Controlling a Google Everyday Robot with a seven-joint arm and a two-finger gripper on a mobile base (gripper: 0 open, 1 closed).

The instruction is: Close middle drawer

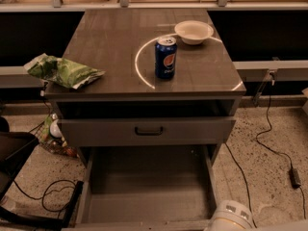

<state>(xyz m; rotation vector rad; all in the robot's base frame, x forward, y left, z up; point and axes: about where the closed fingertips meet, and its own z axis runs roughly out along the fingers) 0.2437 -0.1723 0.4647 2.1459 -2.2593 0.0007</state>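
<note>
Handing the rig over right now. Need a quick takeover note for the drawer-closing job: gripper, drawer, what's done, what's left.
The gripper shows as a white rounded body at the bottom edge, by the front right corner of the middle drawer. Whether it touches the drawer cannot be told.
The middle drawer is pulled far out, its bare floor exposed, with nothing in it.
The upper drawer looks slightly out; it is not part of this job.
On the cabinet top: can, bowl, bag at the left edge.
Done: nothing.
Left: push the middle drawer in until it shuts.
</note>
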